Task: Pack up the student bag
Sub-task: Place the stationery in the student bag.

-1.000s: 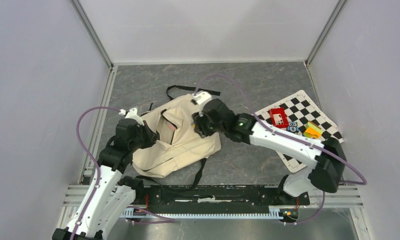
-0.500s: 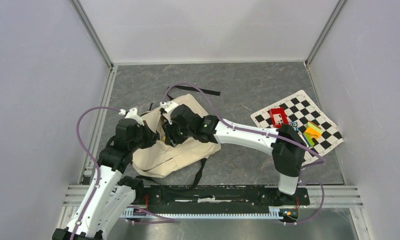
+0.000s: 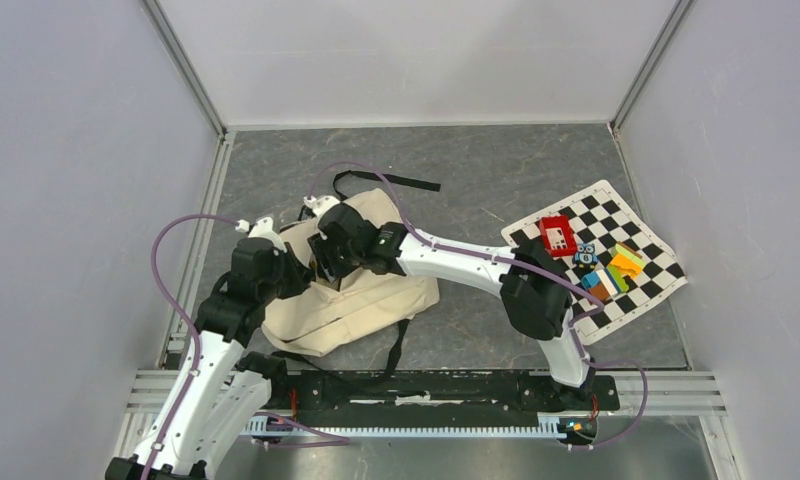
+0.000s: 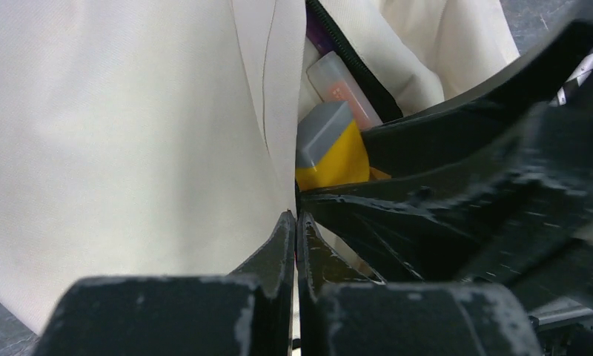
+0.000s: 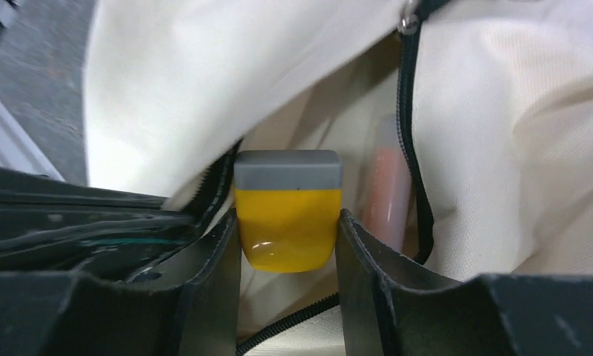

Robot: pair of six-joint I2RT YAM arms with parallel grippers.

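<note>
The right claw (image 5: 287, 236) grasps a yellow plastic block with grey cap (image 5: 287, 200), with the open mouth of the large cream fabric student bag (image 5: 501, 148) just ahead of it. The left claw (image 4: 294, 226) is clenched on the bag's edge.

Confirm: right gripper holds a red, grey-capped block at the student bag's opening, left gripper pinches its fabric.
Not quite: the right wrist view shows the block in the right gripper is yellow, not red. The student bag and left gripper pinch are as stated.

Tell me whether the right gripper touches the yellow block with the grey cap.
Touching. The right wrist view shows the right gripper pressed against both sides of the yellow block with the grey cap, no gap.
</note>
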